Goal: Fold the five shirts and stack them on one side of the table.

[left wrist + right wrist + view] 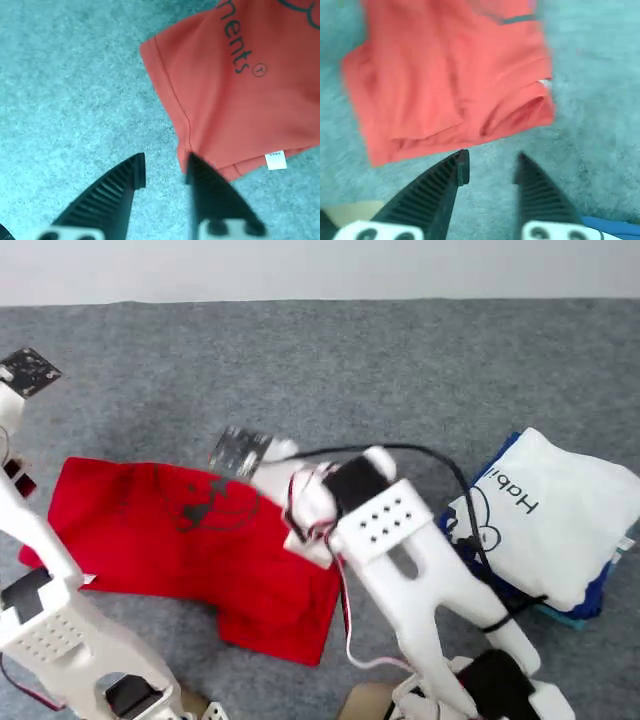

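Observation:
A red shirt [190, 530] with a dark print lies partly folded on the grey table, left of centre. My left gripper [167, 172] is open well above the table at a corner of the red shirt [240, 90], one fingertip [197, 165] at the hem near the white label. My right gripper [492, 167] is open over bare table beside the folded edge of the red shirt [445, 80]. In the high view the right arm [390, 525] stands over the shirt's right side, and the left arm [40, 540] stands at its left end.
A stack of folded shirts sits at the right of the table, a white one [560, 520] on top and blue ones [500, 455] beneath. The table [330, 370] is grey carpet. A tan board [365, 702] lies by the right arm's base.

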You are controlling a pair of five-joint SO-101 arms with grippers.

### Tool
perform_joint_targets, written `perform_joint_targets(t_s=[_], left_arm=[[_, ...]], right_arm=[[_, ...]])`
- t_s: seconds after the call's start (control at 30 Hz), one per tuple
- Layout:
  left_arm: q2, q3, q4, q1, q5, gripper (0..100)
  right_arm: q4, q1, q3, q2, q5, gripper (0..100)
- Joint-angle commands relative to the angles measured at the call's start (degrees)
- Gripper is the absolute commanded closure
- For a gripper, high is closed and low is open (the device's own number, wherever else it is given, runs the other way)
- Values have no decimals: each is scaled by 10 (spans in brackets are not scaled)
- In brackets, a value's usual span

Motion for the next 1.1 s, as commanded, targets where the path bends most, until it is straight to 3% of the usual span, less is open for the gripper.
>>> perform_joint_targets(t_s=[0.0,0.07,0.47,0.7,1.07], left_arm=[[-32,15,11,4,2,997],[-37,38,12,4,9,995],[-156,83,12,2,215,996],[-166,124,11,2,229,996],[-169,151,-21,2,250,996]], right_arm=[[-12,22,-43,29,-8,983],[-14,21,-45,48,-9,985],[-46,65,-128,187,-65,988],[-46,78,-182,247,-162,843],[-35,42,-200,313,-304,844]])
